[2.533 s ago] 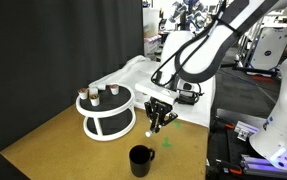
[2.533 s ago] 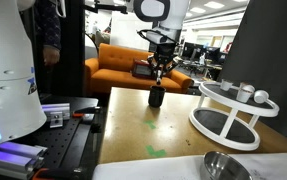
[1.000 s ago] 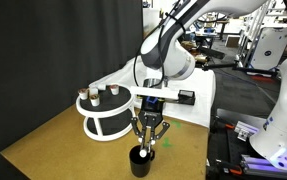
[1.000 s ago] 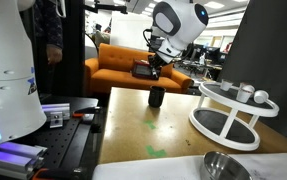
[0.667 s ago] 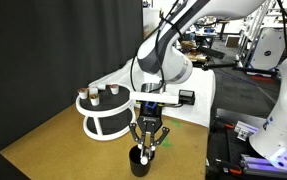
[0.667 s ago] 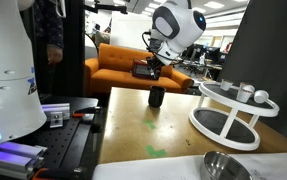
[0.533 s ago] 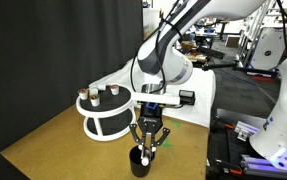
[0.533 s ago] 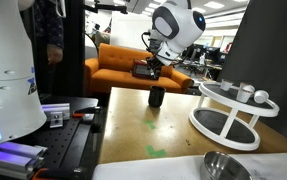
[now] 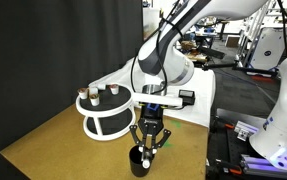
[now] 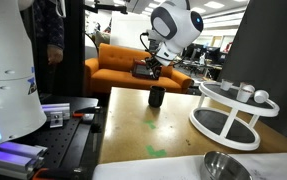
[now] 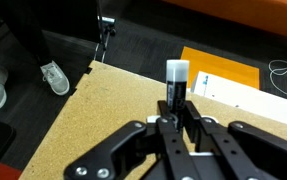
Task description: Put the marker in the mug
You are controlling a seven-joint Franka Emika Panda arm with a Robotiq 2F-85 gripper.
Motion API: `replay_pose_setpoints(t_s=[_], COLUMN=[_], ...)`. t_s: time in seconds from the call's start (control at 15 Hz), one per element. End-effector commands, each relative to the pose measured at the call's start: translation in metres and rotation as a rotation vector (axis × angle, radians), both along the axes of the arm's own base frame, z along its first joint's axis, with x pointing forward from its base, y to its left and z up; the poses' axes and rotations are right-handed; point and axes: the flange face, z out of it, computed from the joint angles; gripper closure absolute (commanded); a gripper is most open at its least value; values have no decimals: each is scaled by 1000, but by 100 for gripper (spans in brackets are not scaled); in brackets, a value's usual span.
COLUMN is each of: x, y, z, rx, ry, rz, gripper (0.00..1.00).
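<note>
Gripper (image 11: 177, 115) clamps marker (image 11: 176, 84), pale tip, dark barrel, above black mug (image 9: 140, 161).

— What do we see at our gripper (image 11: 175, 121)?
— It is clamped on the marker (image 11: 176, 88), which sticks out straight ahead of us, its pale end farthest away.
— And beneath that?
— We look down on the brown table (image 11: 73, 130), its edge running diagonally. Past the edge we see dark floor (image 11: 133, 45), a white shoe (image 11: 53, 76), an orange board (image 11: 226, 70) and a white sheet (image 11: 248, 100).
</note>
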Motion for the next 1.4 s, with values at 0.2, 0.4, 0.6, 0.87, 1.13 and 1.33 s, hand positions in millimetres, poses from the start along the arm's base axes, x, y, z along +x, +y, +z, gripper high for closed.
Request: replay_pose_setpoints(t_s=[0.2,0.4,0.6,0.87,1.13,1.33], x=[0,0,11,19,21,17], y=[0,0,-9,-28,-46,-43], z=[0,0,-1,0,-16,-31], rx=[0,0,57,152,225,291], ry=[1,1,-72,-164,-122,-58], rz=[0,0,-56,-145,-249,-291], gripper=[81,81,95,95,95,95])
